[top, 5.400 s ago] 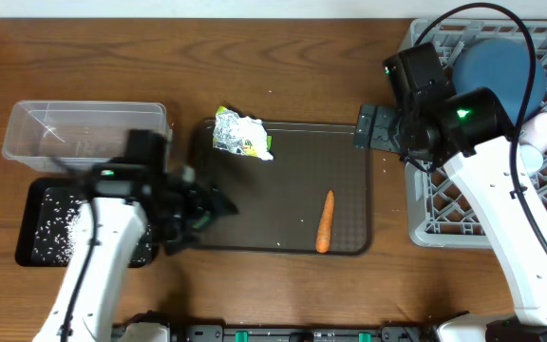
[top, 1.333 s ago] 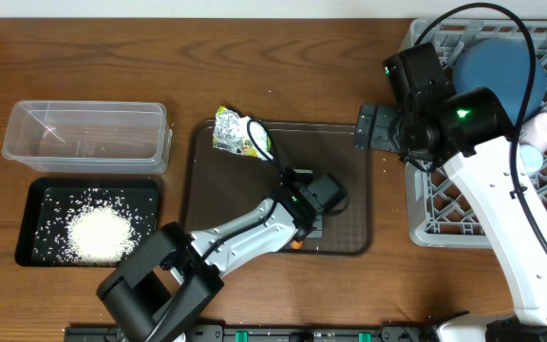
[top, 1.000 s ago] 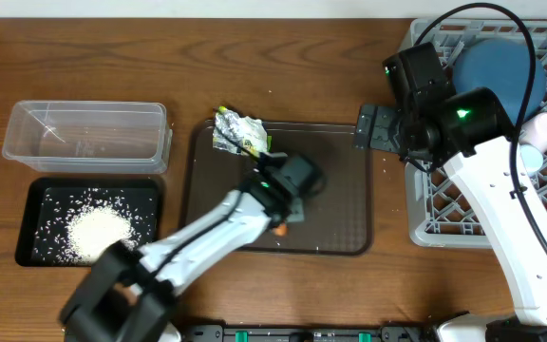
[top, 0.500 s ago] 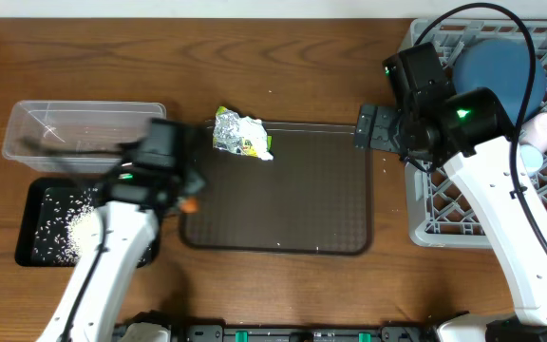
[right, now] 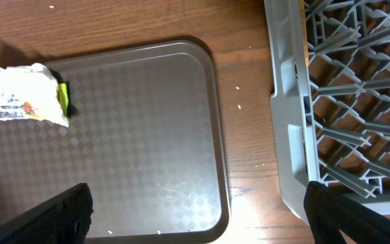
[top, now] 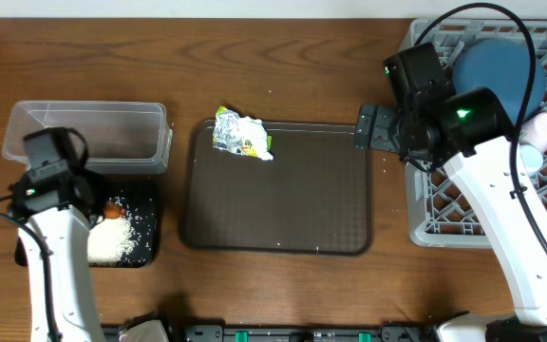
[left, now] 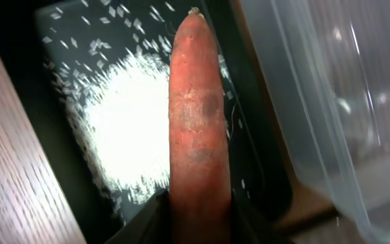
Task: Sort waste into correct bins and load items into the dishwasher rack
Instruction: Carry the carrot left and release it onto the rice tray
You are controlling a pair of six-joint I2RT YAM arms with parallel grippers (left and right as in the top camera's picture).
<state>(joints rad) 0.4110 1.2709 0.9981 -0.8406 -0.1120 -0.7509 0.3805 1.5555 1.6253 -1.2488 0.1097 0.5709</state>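
Dishwasher rack (top: 421,209) at right: dark blue bowl (top: 506,66) loaded.
Brown tray (top: 283,199) at centre; right end effector (right: 202,217) spread wide above its right edge, nothing held.
Clear tub (top: 88,133): nothing seen inside.
Black tray (top: 148,195) just beside tub: rice (left: 131,129) heaped inside.
Carrot (left: 198,115) pinched at thick end by left end effector (left: 198,225). Long axis points sideways, tip above rice. Release judged next.
Foil wrapper (top: 240,133) on brown tray's far-left corner.

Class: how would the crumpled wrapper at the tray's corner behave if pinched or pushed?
The wrapper looks thin and crumpled, so it is probably very light and would crush under a pinch. Pushed, it would likely skid across the brown tray rather than roll. Its shiny creases might slip from a shallow grip.
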